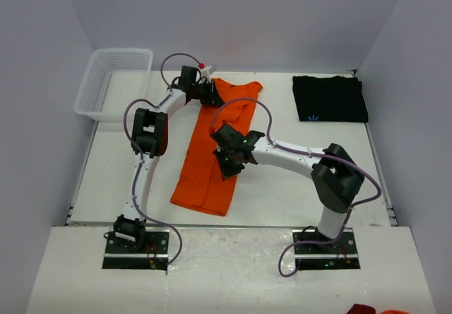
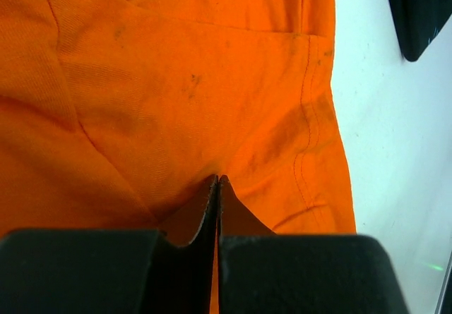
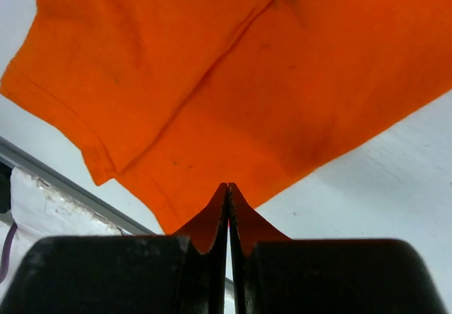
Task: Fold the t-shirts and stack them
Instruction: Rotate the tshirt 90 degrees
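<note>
1. The bright orange cloth t-shirt [image 1: 205, 183] lies on the white table [image 1: 282, 194], left of centre. It is doubled lengthways into a narrow strip.
2. Its long axis runs from the far end, near the middle of the far edge, slanting down to the near left. The collar end appears to point far, though I cannot tell for sure.
3. The left gripper [image 1: 206, 94] is at the far end, its fingers pressed together with orange cloth pinched between them.
4. The right gripper [image 1: 227, 164] is at mid-length on the strip's right edge, likewise clamped tight on a pinch of orange cloth.
5. The folded black cloth t-shirt [image 1: 330, 99] sits well apart at the far right, and a white plastic mesh basket [image 1: 120, 51] stands at the far left.
6. The step in hand looks like neatening the strip. Next, one end likely needs carrying over the other, edges kept level, before stacking with the black one.
</note>
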Available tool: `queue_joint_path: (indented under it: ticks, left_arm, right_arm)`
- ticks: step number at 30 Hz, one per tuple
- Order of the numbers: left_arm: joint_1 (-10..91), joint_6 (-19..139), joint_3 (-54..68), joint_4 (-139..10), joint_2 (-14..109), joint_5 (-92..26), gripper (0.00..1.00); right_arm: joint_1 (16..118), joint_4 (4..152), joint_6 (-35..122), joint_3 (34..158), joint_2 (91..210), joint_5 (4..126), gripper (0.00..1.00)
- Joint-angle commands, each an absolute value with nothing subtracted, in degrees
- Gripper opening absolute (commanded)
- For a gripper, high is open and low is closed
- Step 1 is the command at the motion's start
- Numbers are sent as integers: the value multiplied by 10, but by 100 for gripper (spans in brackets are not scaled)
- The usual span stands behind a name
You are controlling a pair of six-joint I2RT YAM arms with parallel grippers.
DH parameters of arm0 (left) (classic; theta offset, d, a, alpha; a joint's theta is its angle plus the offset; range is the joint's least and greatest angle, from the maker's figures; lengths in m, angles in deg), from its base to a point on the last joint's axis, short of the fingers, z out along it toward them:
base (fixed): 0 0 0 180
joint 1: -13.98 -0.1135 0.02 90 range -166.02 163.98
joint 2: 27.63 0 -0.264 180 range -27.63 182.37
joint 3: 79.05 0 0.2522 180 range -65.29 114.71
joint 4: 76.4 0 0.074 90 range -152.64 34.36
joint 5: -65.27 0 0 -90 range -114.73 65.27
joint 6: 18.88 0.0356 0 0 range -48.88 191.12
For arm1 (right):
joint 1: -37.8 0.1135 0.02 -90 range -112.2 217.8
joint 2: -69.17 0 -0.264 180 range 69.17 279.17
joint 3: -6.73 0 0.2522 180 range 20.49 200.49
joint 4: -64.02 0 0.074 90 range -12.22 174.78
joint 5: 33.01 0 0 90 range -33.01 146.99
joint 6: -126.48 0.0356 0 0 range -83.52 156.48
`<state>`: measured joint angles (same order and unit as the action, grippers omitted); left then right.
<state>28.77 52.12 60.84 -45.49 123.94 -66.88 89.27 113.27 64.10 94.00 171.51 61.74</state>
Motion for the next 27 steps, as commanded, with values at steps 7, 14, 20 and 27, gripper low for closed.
queue_joint_path:
  ticks: [7,14,20,27]
  left_arm:
    - [259,494,620,-482,1255,-673,0]
    - [256,489,586,-508,1246,-679,0]
    - [257,481,570,-518,1243,-682,0]
    - [257,497,569,-502,1254,-667,0]
  right_arm:
    - [905,1087,680,914,1731,630,0]
    - [912,1027,712,801,1724,657,0]
    - [924,1005,758,751,1719,639,0]
    - [915,1094,838,737,1714,505,0]
